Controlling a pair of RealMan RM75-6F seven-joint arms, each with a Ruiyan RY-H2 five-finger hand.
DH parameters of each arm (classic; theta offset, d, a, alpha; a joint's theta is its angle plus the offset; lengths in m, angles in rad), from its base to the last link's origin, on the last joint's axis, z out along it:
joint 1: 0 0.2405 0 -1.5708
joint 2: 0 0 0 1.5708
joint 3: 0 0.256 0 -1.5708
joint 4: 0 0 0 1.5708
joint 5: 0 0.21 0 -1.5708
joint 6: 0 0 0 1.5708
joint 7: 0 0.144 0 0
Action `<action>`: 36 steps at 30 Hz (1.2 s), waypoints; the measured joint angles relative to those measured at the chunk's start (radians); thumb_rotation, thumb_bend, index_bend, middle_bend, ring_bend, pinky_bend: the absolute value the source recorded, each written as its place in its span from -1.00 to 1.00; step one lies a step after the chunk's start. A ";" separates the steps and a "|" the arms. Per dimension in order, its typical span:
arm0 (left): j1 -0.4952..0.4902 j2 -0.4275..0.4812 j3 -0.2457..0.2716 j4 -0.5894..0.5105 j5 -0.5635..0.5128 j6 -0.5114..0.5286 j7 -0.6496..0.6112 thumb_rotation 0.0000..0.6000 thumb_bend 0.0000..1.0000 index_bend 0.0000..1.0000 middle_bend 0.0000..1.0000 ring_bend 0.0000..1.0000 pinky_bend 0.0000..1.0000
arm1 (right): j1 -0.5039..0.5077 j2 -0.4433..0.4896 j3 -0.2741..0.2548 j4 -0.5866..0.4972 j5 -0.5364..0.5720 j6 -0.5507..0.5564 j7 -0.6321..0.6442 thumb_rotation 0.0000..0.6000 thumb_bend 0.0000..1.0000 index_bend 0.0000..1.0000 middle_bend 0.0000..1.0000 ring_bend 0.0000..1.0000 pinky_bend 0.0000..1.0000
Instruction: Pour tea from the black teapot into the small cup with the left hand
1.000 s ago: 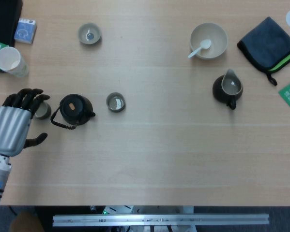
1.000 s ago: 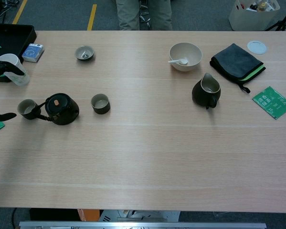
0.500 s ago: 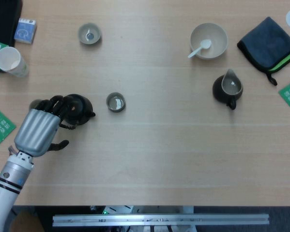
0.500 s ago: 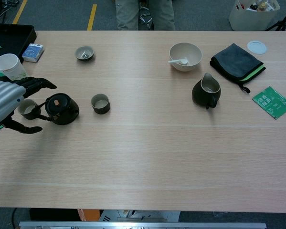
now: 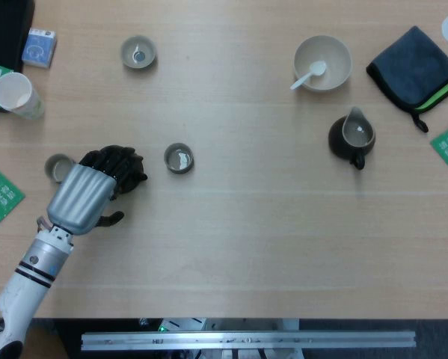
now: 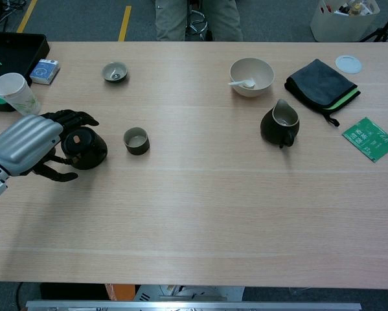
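Over the black teapot point(image 6: 87, 148): left hand point(image 5: 87, 196) has moved in from the tabletop edge.
Fingers apart, no grip yet; small cup point(image 5: 179, 158) just beyond fingertips, grasp next.

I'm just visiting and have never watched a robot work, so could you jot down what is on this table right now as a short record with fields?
left hand: over the black teapot, fingers curved above it; a firm grip cannot be confirmed
right hand: not in view
small cup: just right of the teapot, upright
other cup: left of the teapot
dark pitcher: on the right side
bowl: holds a white spoon
dark cloth: far right corner
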 measured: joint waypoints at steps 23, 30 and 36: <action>-0.051 -0.055 -0.010 0.178 0.005 0.021 0.006 1.00 -0.77 -0.67 -0.67 -0.73 -0.49 | -0.019 -0.014 -0.007 0.016 0.007 0.012 0.019 1.00 -0.99 -0.65 -0.60 -0.75 -0.71; -0.059 -0.014 -0.024 0.114 -0.015 0.022 0.029 1.00 -0.77 -0.65 -0.67 -0.73 -0.49 | -0.017 -0.025 -0.007 0.030 0.002 0.009 0.033 1.00 -0.99 -0.65 -0.60 -0.75 -0.71; -0.084 0.008 -0.044 0.076 -0.028 0.009 0.061 1.00 -0.77 -0.64 -0.67 -0.73 -0.49 | -0.017 -0.029 -0.007 0.042 0.005 0.005 0.044 1.00 -0.99 -0.65 -0.60 -0.75 -0.71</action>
